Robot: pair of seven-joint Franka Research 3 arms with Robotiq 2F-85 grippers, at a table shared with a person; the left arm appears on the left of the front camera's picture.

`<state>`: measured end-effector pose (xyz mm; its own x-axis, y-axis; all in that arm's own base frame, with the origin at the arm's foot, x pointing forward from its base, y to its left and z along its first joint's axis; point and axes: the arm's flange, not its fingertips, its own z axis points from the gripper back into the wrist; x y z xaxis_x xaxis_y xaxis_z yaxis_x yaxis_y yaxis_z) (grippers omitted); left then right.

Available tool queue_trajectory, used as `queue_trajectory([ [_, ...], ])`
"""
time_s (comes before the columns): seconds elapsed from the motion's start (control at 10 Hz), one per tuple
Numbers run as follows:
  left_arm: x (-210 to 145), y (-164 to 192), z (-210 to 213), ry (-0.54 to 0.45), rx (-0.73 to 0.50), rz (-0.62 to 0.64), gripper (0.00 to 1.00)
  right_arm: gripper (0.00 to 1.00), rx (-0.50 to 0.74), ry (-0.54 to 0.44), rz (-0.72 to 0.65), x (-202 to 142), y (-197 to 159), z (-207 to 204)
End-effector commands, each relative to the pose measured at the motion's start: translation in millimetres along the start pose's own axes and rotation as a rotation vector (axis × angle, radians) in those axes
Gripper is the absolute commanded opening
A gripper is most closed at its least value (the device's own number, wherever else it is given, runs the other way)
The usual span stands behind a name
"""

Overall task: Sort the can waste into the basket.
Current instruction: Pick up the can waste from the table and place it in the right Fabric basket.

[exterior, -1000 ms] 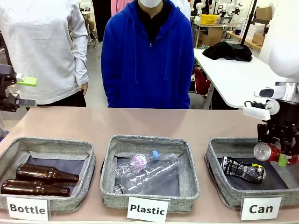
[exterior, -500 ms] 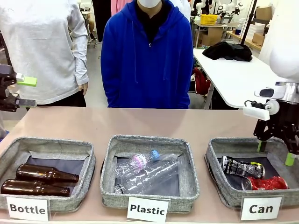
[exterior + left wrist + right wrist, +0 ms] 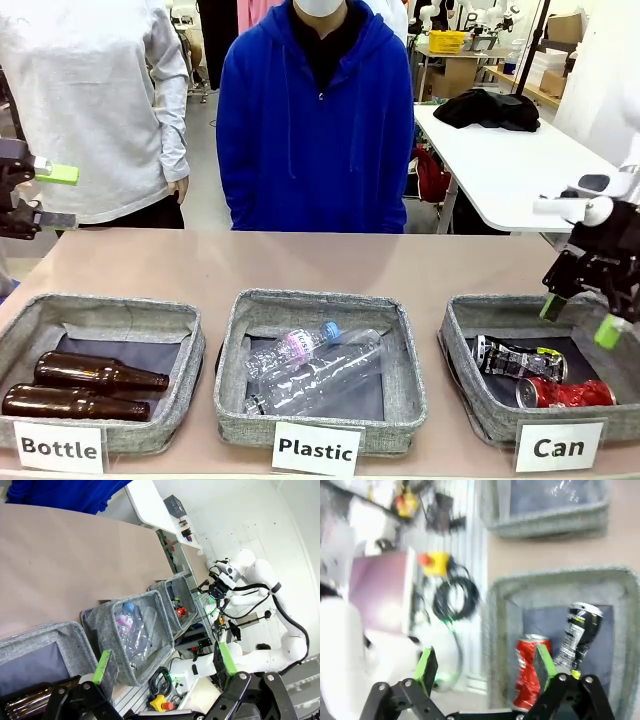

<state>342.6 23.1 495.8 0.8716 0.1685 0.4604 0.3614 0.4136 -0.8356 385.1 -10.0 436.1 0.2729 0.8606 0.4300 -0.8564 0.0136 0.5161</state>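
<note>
- Front view: I see the right gripper [image 3: 583, 319] hanging above the grey woven-fabric basket [image 3: 466, 340] carded "Can", jaws spread and holding nothing. The crushed red drink can [image 3: 566, 392] and the crushed black can with white and green print [image 3: 518, 359] both lie on that basket's dark bottom, side by side. The left gripper [image 3: 36, 195] sits at the left edge, apart from the table; its jaws are spread wide here.
- Left wrist view: the left gripper's [image 3: 165, 663] green-padded fingers stand wide apart, empty.
- Right wrist view: blurred, but the right gripper's [image 3: 485, 667] fingers are spread above both cans.
</note>
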Motion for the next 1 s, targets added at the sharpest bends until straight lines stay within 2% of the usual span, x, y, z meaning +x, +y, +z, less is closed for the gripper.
queue_trajectory([
  [0.0, -0.7, -1.8, 0.8, 0.010, 0.001, 0.000, 1.00, 1.00, 0.107, -0.932, -0.664, 13.4, -4.6, 30.5],
  [0.1, -0.7, -1.8, 0.8, 0.010, 0.001, 0.000, 1.00, 1.00, 0.173, -1.132, -0.789, 10.3, -10.7, 39.8],
  [0.3, -0.7, -1.8, 0.8, 0.010, 0.001, 0.000, 1.00, 1.00, 0.259, -1.315, -0.949, 0.4, -21.6, 51.2],
  [0.5, -0.7, -1.8, 0.8, 0.010, 0.001, 0.000, 1.00, 1.00, 0.275, -1.425, -1.074, -8.4, -26.9, 54.3],
  [0.7, -0.7, -1.8, 0.8, 0.010, 0.001, 0.000, 1.00, 1.00, 0.247, -1.427, -1.063, -11.5, -28.6, 53.5],
  [0.8, -0.7, -1.8, 0.8, 0.010, 0.001, 0.000, 1.00, 1.00, 0.255, -0.753, -0.827, -23.1, -35.9, 61.1],
  [0.9, -0.7, -1.8, 0.8, 0.010, 0.001, 0.000, 1.00, 1.00, 0.255, -0.753, -0.827, -23.1, -35.9, 61.1],
])
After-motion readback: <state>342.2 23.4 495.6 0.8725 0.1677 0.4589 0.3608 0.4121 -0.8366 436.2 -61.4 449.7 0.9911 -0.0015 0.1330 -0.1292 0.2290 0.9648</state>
